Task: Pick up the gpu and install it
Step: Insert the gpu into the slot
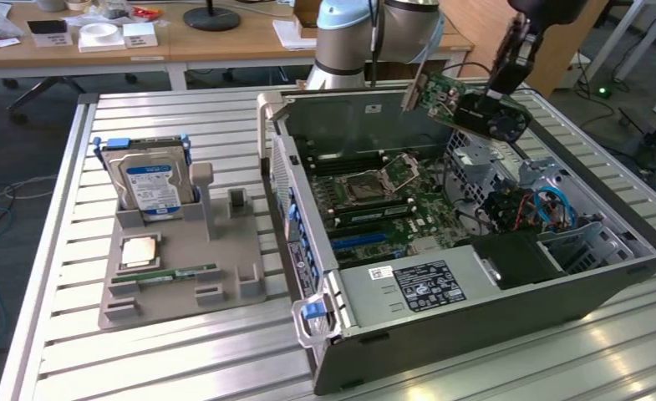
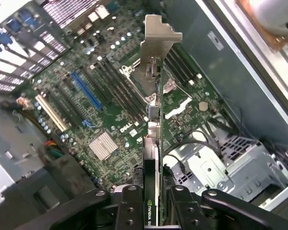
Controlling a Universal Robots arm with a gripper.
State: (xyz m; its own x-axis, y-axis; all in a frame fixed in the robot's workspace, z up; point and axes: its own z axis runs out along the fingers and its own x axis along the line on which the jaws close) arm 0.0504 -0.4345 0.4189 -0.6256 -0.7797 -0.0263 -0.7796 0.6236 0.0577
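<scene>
The gpu (image 1: 461, 102), a green card with a black fan face and a silver end bracket, hangs tilted in the air over the open computer case (image 1: 305, 217). My gripper (image 1: 504, 83) is shut on the card's edge. In the wrist view the gpu (image 2: 153, 129) runs edge-on away from my gripper (image 2: 152, 206), its silver bracket (image 2: 158, 38) at the far end. Below it lies the green motherboard (image 2: 110, 115) with a blue slot (image 2: 86, 91), well apart from the card.
A grey holder tray (image 1: 177, 276) at the exterior view's left carries a silver hard drive with a blue label (image 1: 150, 188), a CPU (image 1: 138, 249) and a RAM stick (image 1: 166, 274). Inside the case are cables (image 1: 534, 213) and a silver-grey power supply (image 1: 423, 284).
</scene>
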